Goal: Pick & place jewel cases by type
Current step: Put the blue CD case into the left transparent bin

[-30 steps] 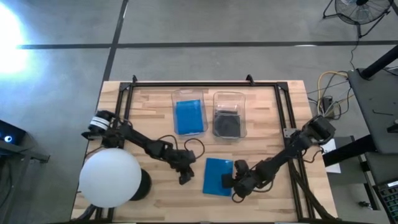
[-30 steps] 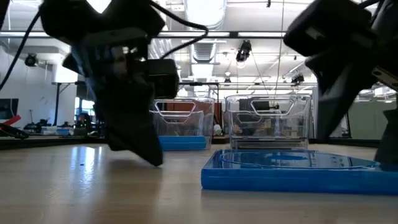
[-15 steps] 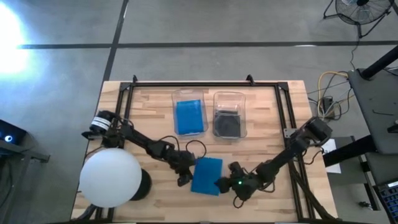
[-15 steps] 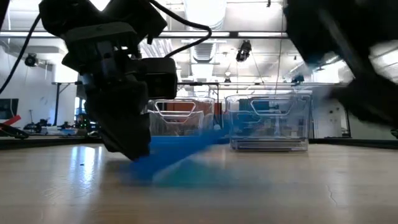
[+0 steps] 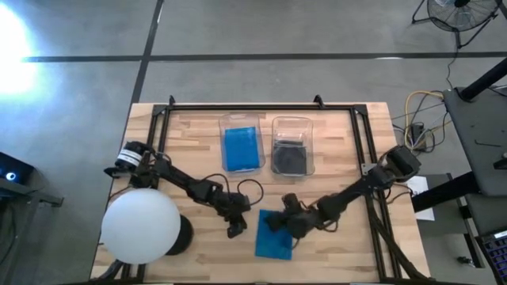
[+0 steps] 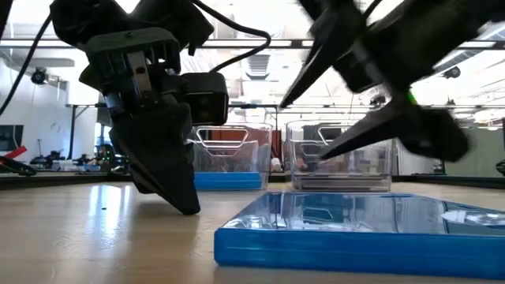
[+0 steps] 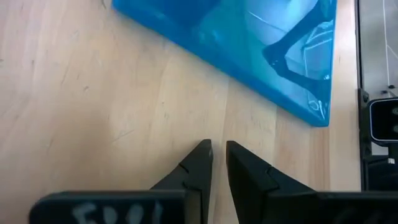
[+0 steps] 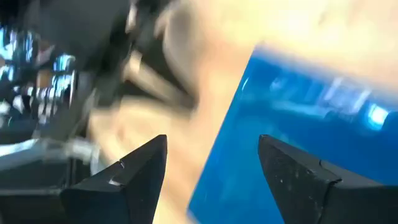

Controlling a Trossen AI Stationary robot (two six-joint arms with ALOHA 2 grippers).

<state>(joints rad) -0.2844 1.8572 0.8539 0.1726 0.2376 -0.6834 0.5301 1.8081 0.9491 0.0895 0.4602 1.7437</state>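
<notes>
Blue jewel case (image 5: 275,235) flat on table (image 5: 190,134), front centre, well apart from bins. Right gripper (image 5: 279,222) over case's rear edge, fingers partly open, nothing held. Left gripper (image 5: 234,229) just beside case's left edge, tip at table, fingers nearly closed, empty.

Blue-case bin (image 5: 241,144) and dark-case bin (image 5: 291,146) at rear.

Recommendation: right gripper straddle one edge squarely, close firmly; thin glossy case likely to slide. Left gripper could brace opposite edge. Lift level, carry to blue-case bin.

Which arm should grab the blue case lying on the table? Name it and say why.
Right. Its pincer is open directly over the blue case. The left pincer is shut, beside the case and not touching it.
</notes>
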